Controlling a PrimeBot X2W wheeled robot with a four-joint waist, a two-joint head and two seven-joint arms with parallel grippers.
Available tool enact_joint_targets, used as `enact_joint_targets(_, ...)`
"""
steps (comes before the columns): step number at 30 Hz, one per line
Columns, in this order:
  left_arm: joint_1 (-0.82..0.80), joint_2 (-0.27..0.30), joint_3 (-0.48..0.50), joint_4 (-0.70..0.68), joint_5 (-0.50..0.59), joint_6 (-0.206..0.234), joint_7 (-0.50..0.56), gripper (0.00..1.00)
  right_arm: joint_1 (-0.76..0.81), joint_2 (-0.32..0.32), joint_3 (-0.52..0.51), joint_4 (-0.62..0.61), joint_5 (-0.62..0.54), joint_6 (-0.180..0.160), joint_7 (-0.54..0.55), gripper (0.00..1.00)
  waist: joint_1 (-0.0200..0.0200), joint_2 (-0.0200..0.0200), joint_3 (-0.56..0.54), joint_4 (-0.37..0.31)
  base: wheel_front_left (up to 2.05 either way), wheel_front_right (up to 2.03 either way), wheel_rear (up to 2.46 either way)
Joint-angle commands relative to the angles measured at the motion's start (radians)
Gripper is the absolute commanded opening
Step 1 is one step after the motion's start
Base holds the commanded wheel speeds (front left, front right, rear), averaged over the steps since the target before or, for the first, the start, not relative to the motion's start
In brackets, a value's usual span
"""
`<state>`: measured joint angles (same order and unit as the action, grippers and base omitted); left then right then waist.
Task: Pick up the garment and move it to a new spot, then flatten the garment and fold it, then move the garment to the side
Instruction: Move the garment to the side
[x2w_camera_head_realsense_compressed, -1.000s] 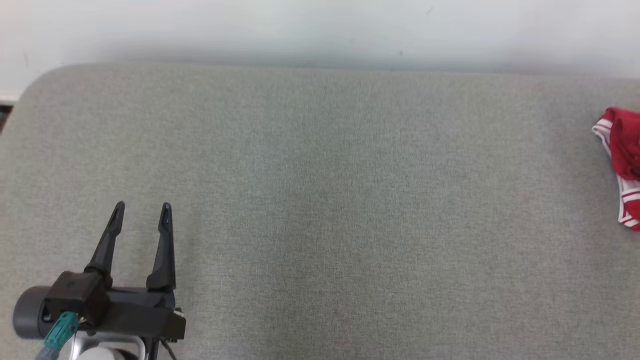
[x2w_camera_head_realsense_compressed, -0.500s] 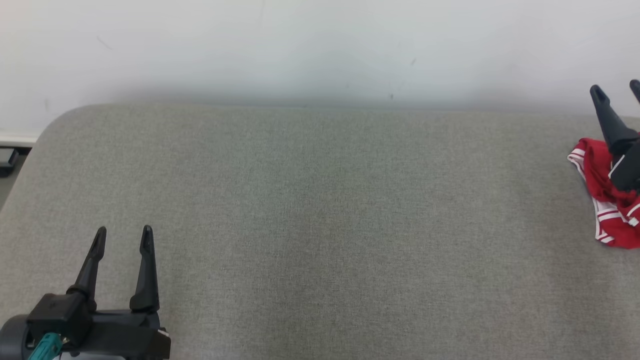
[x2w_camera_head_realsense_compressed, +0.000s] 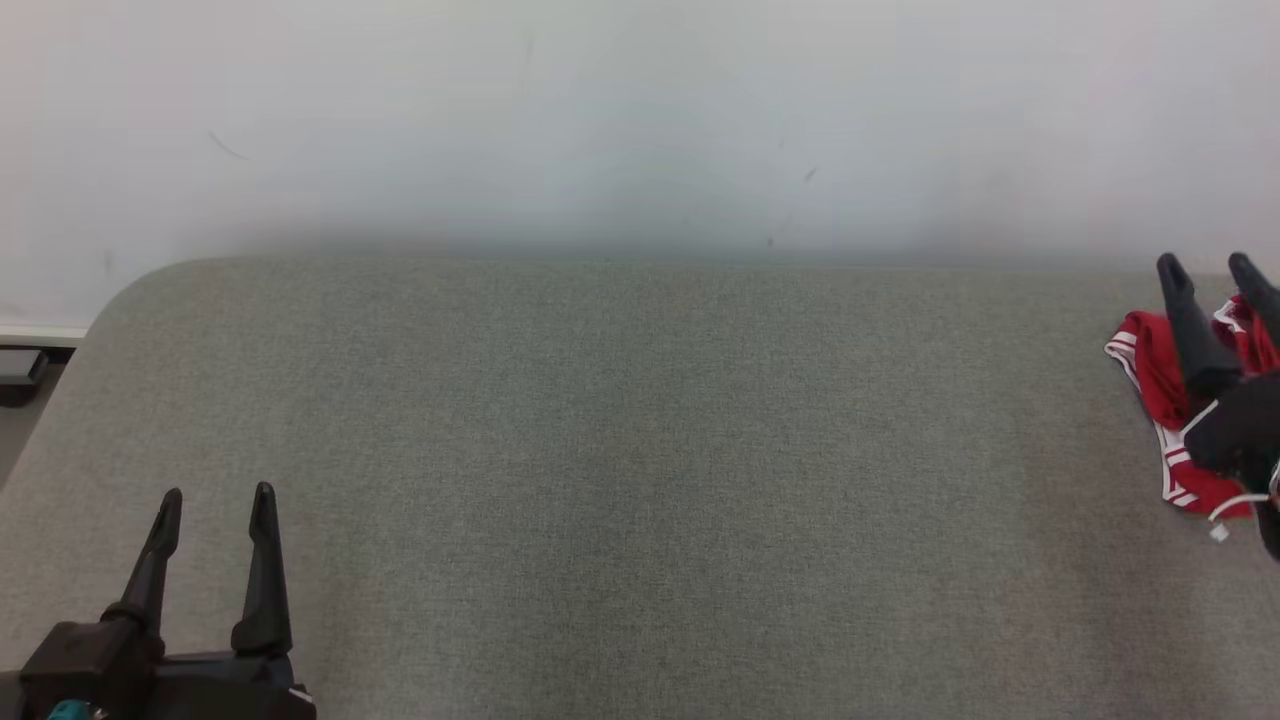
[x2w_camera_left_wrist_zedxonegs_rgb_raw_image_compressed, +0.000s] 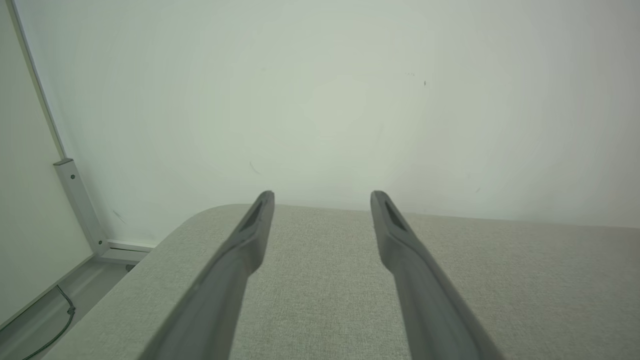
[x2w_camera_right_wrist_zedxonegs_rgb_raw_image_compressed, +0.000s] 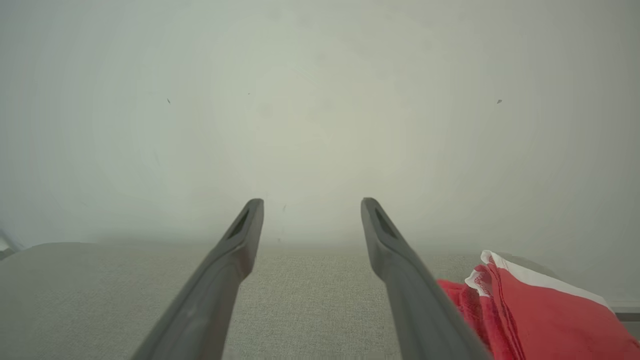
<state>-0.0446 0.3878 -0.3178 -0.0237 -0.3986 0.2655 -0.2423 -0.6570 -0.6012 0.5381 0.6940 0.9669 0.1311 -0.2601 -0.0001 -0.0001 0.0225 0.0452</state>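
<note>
moved: the right end effector (x2w_camera_head_realsense_compressed: 1208, 268), unseen in the head view a second ago, has been brought in at 3 o'clock over the garment (x2w_camera_head_realsense_compressed: 1150, 365); the head camera has also been raised, so more wall (x2w_camera_head_realsense_compressed: 640, 120) is taken in and the whole picture is shifted.
wall: pale and plain, marked by a few small scuffs; the 12 o'clock part of the head view is taken up by it.
bench (x2w_camera_head_realsense_compressed: 640, 450): covered in grey woven fabric, rounded at its 10 o'clock corner, set against the wall.
garment: red with white stripes along its edges, lying crumpled on the bench at the 3 o'clock edge of the head view; in the right wrist view it is seen at 4 o'clock, just beside one finger and not between the two.
right end effector: its fingers are spread wide with nothing held between them; whether the garment is touched cannot be told.
left end effector (x2w_camera_head_realsense_compressed: 218, 495): placed at 7 o'clock in the head view, well apart from the garment; its fingers are spread wide, pointed toward 12 o'clock over bare bench, nothing gripped.
metal rail (x2w_camera_left_wrist_zedxonegs_rgb_raw_image_compressed: 75, 200): seen at 9 o'clock in the left wrist view, beside the bench corner.
cable (x2w_camera_left_wrist_zedxonegs_rgb_raw_image_compressed: 55, 320): thin and dark, laid on the floor at 8 o'clock in that view.
</note>
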Motion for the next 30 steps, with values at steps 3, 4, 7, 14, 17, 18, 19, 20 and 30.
enact_joint_targets(3, 0.023, 0.016, 0.010, -0.011, -0.008, 0.009, 0.002, 1.00, 0.084, 0.036, -0.094, -0.042, -0.066, -0.001, -0.004, 1.00, 0.0001, 0.0001, -0.013, 0.001, 0.00, 0.00, 0.00)
enact_joint_targets(4, 0.026, 0.018, 0.014, -0.014, -0.009, 0.013, 0.003, 1.00, 0.106, 0.045, -0.119, -0.057, -0.087, -0.001, -0.004, 1.00, 0.0001, 0.0001, -0.015, 0.000, 0.00, 0.00, 0.00)
enact_joint_targets(7, 0.038, 0.024, 0.021, -0.019, -0.016, 0.018, 0.003, 1.00, 0.165, 0.073, -0.174, -0.099, -0.147, -0.001, -0.004, 1.00, 0.0001, 0.0001, -0.020, -0.004, 0.00, 0.00, 0.00)
enact_joint_targets(14, 0.063, 0.028, 0.037, -0.024, -0.031, 0.033, -0.001, 1.00, 0.288, 0.138, -0.313, -0.195, -0.273, -0.001, 0.006, 1.00, 0.0001, 0.0001, -0.039, -0.007, 0.00, 0.00, 0.00)
enact_joint_targets(17, 0.073, 0.029, 0.047, -0.027, -0.035, 0.036, -0.006, 1.00, 0.344, 0.179, -0.374, -0.245, -0.320, -0.001, 0.030, 1.00, 0.0001, 0.0001, -0.046, -0.006, 0.00, 0.00, 0.00)
enact_joint_targets(18, 0.078, 0.029, 0.051, -0.028, -0.038, 0.039, -0.005, 1.00, 0.364, 0.188, -0.397, -0.258, -0.344, -0.001, 0.038, 1.00, 0.0001, 0.0001, -0.048, -0.005, 0.00, 0.00, 0.00)
enact_joint_targets(19, 0.082, 0.030, 0.055, -0.027, -0.039, 0.040, -0.008, 1.00, 0.381, 0.201, -0.423, -0.273, -0.363, -0.001, 0.046, 1.00, 0.0001, 0.0001, -0.049, -0.005, 0.00, 0.00, 0.00)
enact_joint_targets(20, 0.086, 0.029, 0.058, -0.027, -0.038, 0.040, -0.008, 1.00, 0.399, 0.219, -0.443, -0.289, -0.380, -0.001, 0.055, 1.00, 0.0001, 0.0001, -0.051, -0.004, 0.00, 0.00, 0.00)
enact_joint_targets(30, 0.122, 0.037, 0.070, -0.025, -0.041, 0.050, -0.013, 1.00, 0.565, 0.382, -0.596, -0.451, -0.541, -0.001, 0.150, 1.00, 0.0001, 0.0001, -0.060, -0.005, 0.00, 0.00, 0.00)
